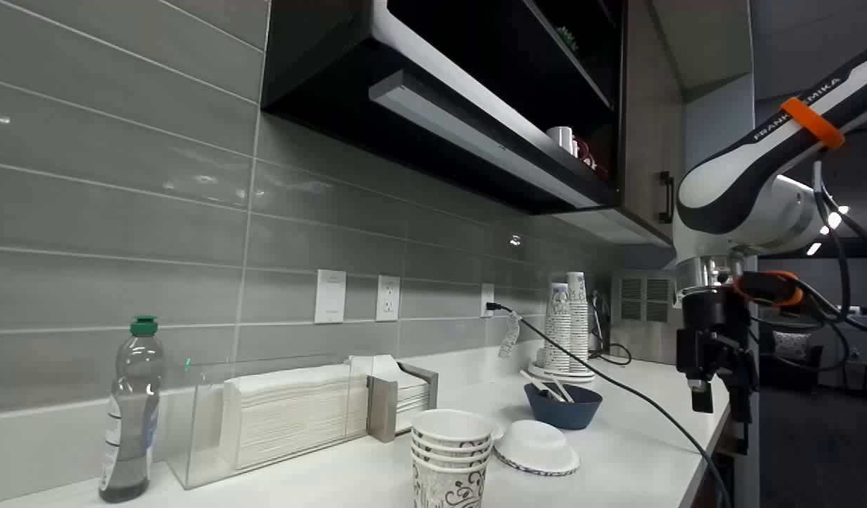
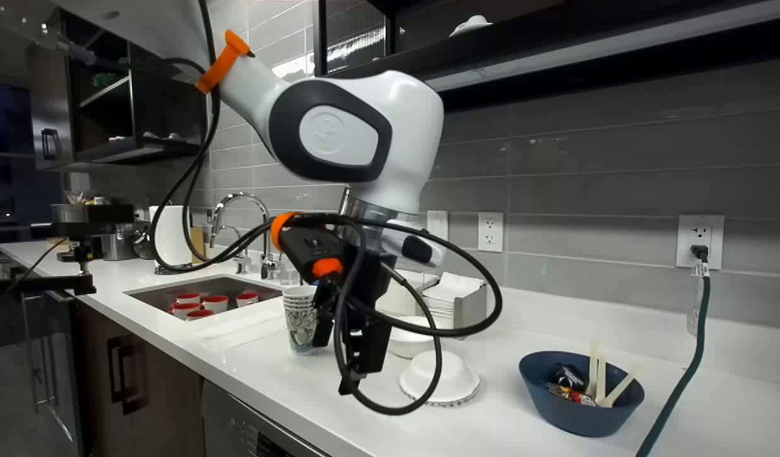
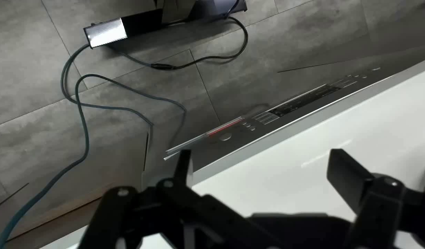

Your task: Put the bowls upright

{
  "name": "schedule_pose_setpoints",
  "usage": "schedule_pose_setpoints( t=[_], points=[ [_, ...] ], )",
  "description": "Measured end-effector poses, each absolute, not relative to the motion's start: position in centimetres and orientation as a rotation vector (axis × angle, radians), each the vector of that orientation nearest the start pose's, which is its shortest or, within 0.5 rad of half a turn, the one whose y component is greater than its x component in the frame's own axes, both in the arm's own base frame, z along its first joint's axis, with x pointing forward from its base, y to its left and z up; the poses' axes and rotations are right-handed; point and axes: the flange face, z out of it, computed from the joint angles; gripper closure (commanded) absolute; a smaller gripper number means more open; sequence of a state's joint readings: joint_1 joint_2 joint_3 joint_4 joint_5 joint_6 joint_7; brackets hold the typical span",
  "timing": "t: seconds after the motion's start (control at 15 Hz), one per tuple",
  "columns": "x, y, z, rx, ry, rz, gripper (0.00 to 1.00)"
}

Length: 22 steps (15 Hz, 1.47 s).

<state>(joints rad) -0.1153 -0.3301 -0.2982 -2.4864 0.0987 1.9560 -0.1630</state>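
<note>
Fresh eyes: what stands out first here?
The white arm dominates an exterior view; its open fingers spread along the wrist view's bottom. Then the eye probably catches the upright dark blue bowl holding pale sticks on the counter, and an upside-down white bowl near the patterned cups.

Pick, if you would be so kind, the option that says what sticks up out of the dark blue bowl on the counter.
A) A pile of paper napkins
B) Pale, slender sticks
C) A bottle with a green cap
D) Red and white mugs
B: in both exterior views, pale, slender sticks lean in the dark blue bowl, with their ends rising above its rim.
</note>
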Motion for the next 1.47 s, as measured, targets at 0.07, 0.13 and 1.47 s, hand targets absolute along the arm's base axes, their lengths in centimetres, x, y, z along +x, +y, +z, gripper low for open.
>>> schedule_pose_setpoints(
  t=[0.07,0.13,1.47],
  points=[
    [37.6,-15.7,38.8,-2.871,0.393,0.229,0.00],
    [37.6,-15.7,38.8,-2.871,0.393,0.229,0.00],
    [46.1,-17.8,31.5,-2.726,0.490,0.251,0.00]
  ],
)
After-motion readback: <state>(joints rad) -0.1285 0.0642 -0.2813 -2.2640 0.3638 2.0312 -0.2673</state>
